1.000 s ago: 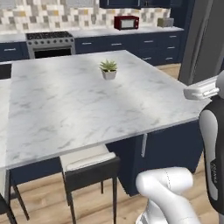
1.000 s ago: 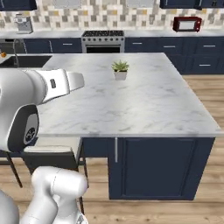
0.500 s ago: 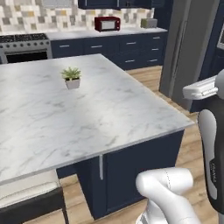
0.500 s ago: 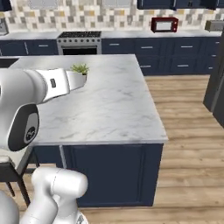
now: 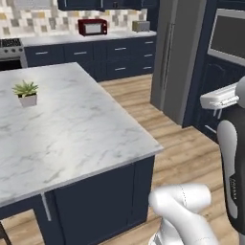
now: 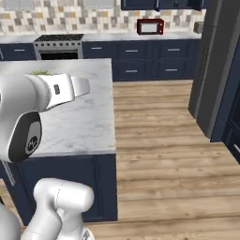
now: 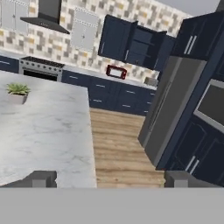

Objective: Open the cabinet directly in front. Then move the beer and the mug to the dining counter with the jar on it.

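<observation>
With the cabinet point(image 7: 131, 43) above the red microwave point(image 7: 116, 71) already open, I drive toward it, pincer point(image 7: 109, 179) released and empty, skirting the dining counter point(image 5: 72, 129).

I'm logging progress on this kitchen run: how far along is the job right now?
Done: the cabinet above the red microwave stands open. In hand: nothing; the gripper is open and empty over the marble island, which carries a potted plant. Left: finding the beer and mug and moving both.
</observation>
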Tool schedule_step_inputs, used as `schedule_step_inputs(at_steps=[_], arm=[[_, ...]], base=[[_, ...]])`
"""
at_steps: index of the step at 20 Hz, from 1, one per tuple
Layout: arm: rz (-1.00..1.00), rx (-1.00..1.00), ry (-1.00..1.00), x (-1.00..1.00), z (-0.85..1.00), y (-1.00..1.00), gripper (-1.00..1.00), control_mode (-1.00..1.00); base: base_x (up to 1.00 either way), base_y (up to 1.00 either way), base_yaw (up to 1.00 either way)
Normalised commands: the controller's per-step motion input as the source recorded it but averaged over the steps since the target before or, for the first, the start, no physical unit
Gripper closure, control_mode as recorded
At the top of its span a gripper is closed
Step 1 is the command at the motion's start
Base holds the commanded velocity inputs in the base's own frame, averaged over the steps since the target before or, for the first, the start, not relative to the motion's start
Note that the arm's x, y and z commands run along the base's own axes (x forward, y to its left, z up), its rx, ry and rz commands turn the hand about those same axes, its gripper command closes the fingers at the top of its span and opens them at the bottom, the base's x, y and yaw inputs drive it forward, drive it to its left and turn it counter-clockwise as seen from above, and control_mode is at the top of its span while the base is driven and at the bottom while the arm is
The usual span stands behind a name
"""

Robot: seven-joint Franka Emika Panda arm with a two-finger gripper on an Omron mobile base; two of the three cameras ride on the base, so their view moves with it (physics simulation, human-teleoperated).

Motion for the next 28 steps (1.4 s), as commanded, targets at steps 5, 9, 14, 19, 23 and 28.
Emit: schedule_step_inputs(at_steps=[5,9,14,19,23,28], arm=[[0.00,0.00,0.00,0.00,0.00,0.00,-1.00,1.00],[0.00,0.00,0.00,0.00,0.00,0.00,-1.00,1.00],[0.00,0.00,0.00,0.00,0.00,0.00,-1.00,1.00],[0.00,0.00,0.00,0.00,0.00,0.00,-1.00,1.00],[0.00,0.00,0.00,0.00,0.00,0.00,-1.00,1.00],[0.00,0.00,0.00,0.00,0.00,0.00,-1.00,1.00]], base=[[0.44,-1.00,-0.06],[0.64,-1.00,-0.04],[0.98,-1.00,0.00],[1.00,-0.15,0.02],[1.00,0.23,0.05],[1.00,0.46,0.08]])
